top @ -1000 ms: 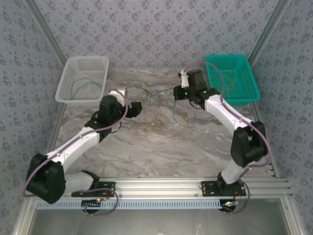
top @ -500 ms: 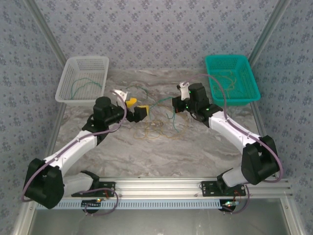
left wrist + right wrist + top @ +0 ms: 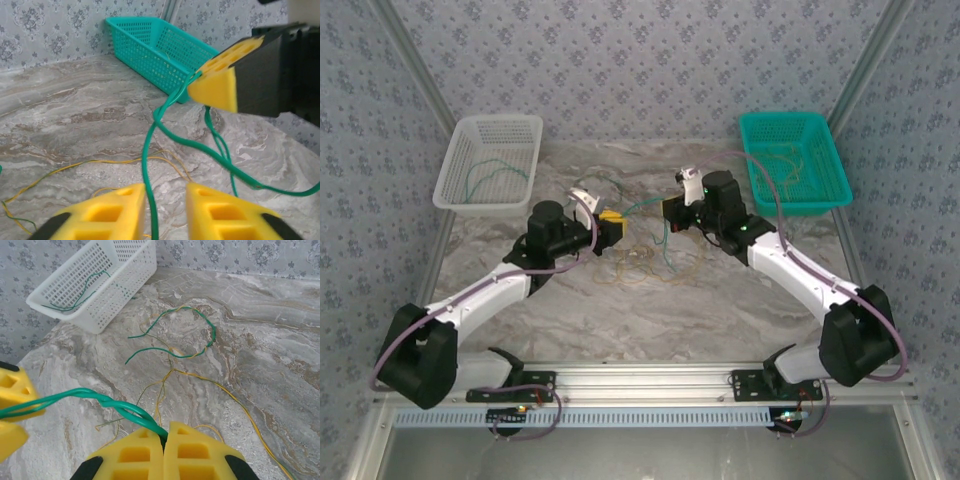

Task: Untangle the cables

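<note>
The right gripper (image 3: 670, 212) is pinching a green cable (image 3: 75, 392), its yellow pads pressed together with the strand coming out from between them. That cable is stretching off the table (image 3: 720, 300) across to the left gripper (image 3: 611, 226) and passing between its fingers, which are standing slightly apart with a gap wider than the strand. Near the right gripper the green cable is twisting around a second green length, and loose ends are hanging down toward the table. Below and between the two grippers, yellow cables (image 3: 640, 262) are lying in loose loops on the marble. Farther back, another green strand is curling on the table, wound with yellow. The white basket (image 3: 480, 200) is holding green strands, and the teal basket (image 3: 815, 203) is holding yellow ones.
</note>
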`<action>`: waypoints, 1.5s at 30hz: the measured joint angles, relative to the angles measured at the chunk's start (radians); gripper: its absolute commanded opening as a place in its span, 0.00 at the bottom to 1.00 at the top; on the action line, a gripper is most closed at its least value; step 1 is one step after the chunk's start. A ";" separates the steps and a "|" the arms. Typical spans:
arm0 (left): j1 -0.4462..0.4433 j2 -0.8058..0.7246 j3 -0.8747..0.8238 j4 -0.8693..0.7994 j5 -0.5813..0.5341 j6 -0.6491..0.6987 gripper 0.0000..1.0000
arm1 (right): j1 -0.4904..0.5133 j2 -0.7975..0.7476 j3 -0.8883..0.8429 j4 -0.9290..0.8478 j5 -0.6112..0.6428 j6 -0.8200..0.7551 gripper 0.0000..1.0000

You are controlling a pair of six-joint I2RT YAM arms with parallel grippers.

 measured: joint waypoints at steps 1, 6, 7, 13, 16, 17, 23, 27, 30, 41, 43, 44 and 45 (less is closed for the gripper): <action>0.000 0.000 -0.002 0.000 -0.004 0.003 0.02 | 0.000 -0.005 0.000 0.000 0.000 0.002 0.00; 0.001 -0.007 -0.014 0.007 -0.037 0.018 0.00 | -0.002 -0.018 0.000 -0.001 -0.032 0.002 0.00; 0.001 -0.012 -0.019 0.007 -0.042 0.018 0.00 | -0.002 -0.018 0.000 -0.005 -0.042 -0.004 0.00; -0.004 -0.061 -0.021 -0.069 -0.056 0.052 0.00 | 0.022 -0.018 0.014 -0.088 -0.064 -0.129 0.45; -0.019 -0.080 0.016 -0.171 -0.052 0.098 0.00 | 0.063 -0.034 0.016 -0.140 -0.032 -0.231 0.60; -0.025 -0.086 0.036 -0.208 -0.048 0.118 0.00 | 0.077 -0.049 0.015 -0.158 -0.014 -0.266 0.63; -0.048 -0.120 0.122 -0.359 0.021 0.222 0.00 | 0.140 -0.201 0.010 -0.203 0.014 -0.462 0.72; -0.055 -0.119 0.165 -0.432 0.064 0.261 0.00 | 0.219 -0.288 -0.014 -0.202 0.050 -0.576 0.76; -0.058 -0.111 0.192 -0.467 0.098 0.278 0.00 | 0.305 -0.305 -0.034 -0.201 0.104 -0.661 0.75; -0.068 -0.085 0.222 -0.526 0.174 0.303 0.00 | 0.431 -0.251 -0.075 -0.137 0.328 -0.859 0.57; -0.071 -0.085 0.222 -0.526 0.183 0.303 0.00 | 0.427 -0.248 -0.075 -0.116 0.338 -0.872 0.45; -0.071 -0.085 0.222 -0.526 0.187 0.303 0.00 | 0.426 -0.243 -0.075 -0.104 0.345 -0.880 0.43; -0.071 -0.085 0.222 -0.526 0.190 0.303 0.00 | 0.423 -0.234 -0.075 -0.095 0.350 -0.885 0.42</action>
